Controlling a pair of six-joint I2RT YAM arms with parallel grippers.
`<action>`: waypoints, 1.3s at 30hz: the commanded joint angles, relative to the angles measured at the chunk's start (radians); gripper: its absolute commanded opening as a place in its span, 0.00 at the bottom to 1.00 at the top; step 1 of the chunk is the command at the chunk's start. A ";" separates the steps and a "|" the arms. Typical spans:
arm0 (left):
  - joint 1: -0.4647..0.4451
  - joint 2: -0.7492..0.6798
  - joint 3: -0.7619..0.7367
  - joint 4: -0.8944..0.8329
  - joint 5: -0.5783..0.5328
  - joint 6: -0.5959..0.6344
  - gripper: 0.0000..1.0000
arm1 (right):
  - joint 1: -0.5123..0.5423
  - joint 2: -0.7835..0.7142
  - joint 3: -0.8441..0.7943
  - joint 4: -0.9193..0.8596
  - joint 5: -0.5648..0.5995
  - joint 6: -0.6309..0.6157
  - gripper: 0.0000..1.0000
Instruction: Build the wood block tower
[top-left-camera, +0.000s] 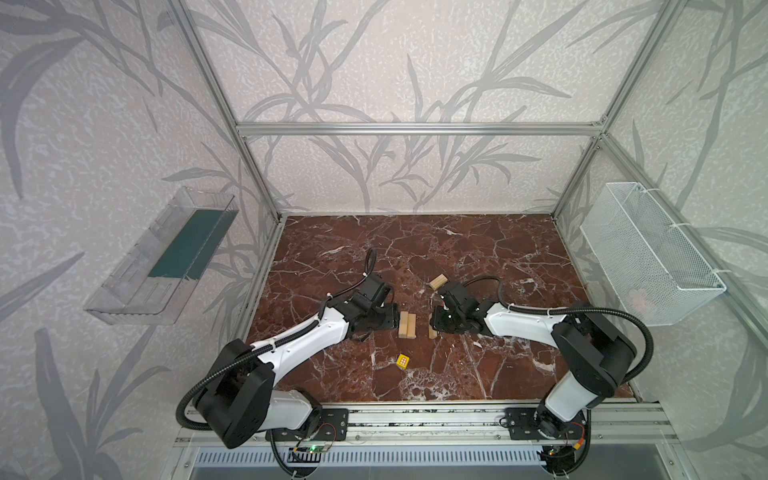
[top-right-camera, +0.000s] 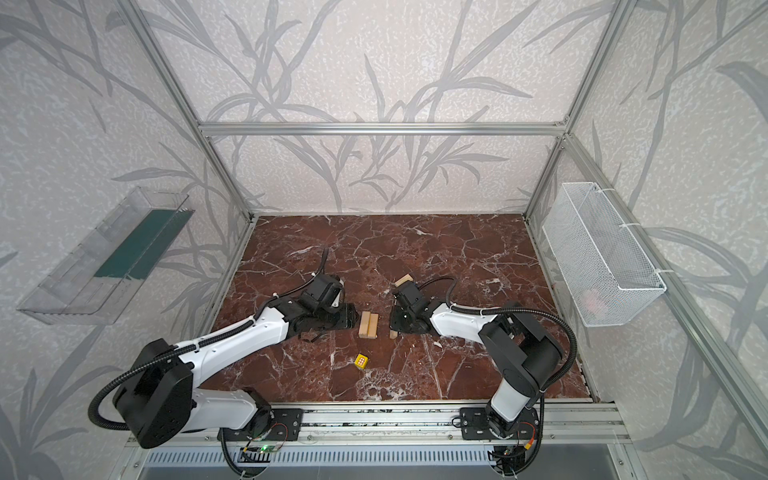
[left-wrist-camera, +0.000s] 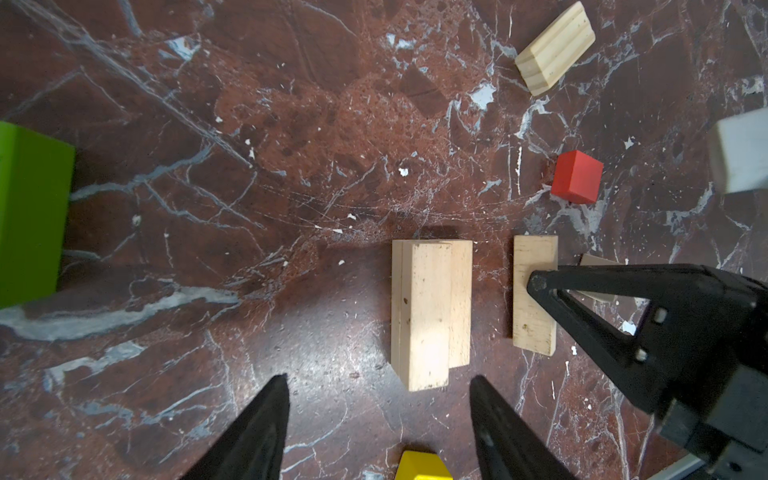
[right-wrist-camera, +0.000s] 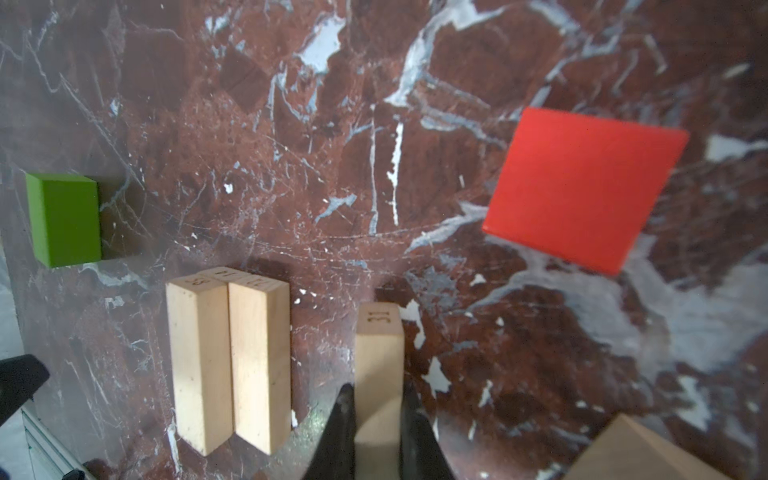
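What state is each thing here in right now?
Left hand: open, empty.
Right hand: shut on one pale wood bar.
Other pale wood bars: lying side by side, touching.
Lime-green wood bar: loose.
Red wood cube: loose.
Yellow wood cube: loose.
Pale wood wedge: loose.

Soft, even light surrounds me, bright without harsh glare. Both top views are sharp, with wide-angle stretch toward the edges. On the worktop (left-wrist-camera: 249, 124) short soft shadows sit beside the pale bars (left-wrist-camera: 428, 311). In my right wrist view the red cube (right-wrist-camera: 582, 187) is blurred.
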 joint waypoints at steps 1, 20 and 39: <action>0.006 0.015 0.033 -0.014 -0.002 0.004 0.67 | -0.011 -0.022 -0.029 0.001 -0.015 0.009 0.20; 0.006 -0.020 0.038 -0.028 -0.016 0.011 0.67 | 0.014 -0.003 0.127 -0.308 0.129 -0.119 0.46; 0.007 -0.052 0.013 -0.030 -0.025 0.010 0.67 | 0.102 0.139 0.264 -0.448 0.251 -0.184 0.29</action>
